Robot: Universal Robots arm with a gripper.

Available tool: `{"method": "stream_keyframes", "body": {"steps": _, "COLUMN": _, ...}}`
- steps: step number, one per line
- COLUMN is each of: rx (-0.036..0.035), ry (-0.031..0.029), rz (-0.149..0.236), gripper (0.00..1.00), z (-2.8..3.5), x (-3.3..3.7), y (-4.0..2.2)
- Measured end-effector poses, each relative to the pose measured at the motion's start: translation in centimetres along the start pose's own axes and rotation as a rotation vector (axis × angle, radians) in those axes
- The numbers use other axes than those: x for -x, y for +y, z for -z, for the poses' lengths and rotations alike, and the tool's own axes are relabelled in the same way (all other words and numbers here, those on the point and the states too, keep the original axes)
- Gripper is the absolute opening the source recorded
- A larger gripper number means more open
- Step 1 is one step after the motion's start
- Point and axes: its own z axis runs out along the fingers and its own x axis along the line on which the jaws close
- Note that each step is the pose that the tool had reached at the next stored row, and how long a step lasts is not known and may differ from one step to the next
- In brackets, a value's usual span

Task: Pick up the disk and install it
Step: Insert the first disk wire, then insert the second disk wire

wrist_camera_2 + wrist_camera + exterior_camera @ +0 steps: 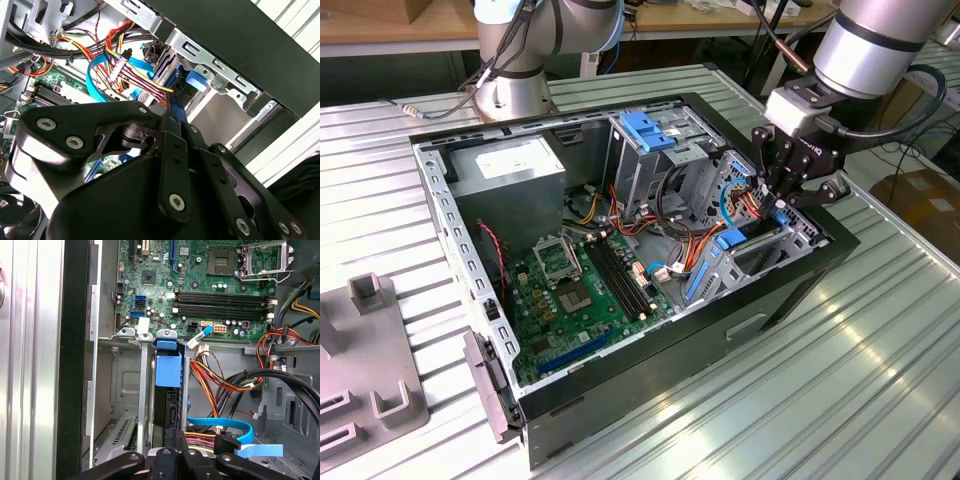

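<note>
The disk (167, 375) stands on edge in a slot of the metal drive bay (125, 390), with its blue side rail facing the first wrist view and a dark edge below the rail. In the exterior view the disk's blue rail (732, 239) shows at the case's right end, just under my gripper (778, 205). My gripper (175, 452) has its black fingers drawn close together on the disk's near edge. In the second wrist view the gripper (170, 120) meets the blue rail (176, 102) beside the bay's metal wall.
A blue flat cable (235, 427) and red, yellow and orange wires (215, 375) hang right beside the disk. The open case holds a green motherboard (580, 290), a grey power-supply box (510, 165) and a blue-topped cage (650, 130). A second arm's base (515, 90) stands behind the case.
</note>
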Motion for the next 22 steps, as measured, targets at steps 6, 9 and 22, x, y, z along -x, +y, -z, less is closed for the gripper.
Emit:
{"method": "stream_keyframes", "body": {"steps": 6, "rx": 0.0000, "ry": 0.0000, "rz": 0.000, "gripper": 0.10, "z": 0.01, "x": 0.00, "y": 0.00}}
{"method": "stream_keyframes", "body": {"steps": 9, "rx": 0.0000, "ry": 0.0000, "rz": 0.000, "gripper": 0.10, "z": 0.04, "x": 0.00, "y": 0.00}}
{"method": "stream_keyframes", "body": {"steps": 22, "rx": -0.0002, "ry": -0.0050, "rz": 0.000, "gripper": 0.10, "z": 3.02, "x": -0.12, "y": 0.02}}
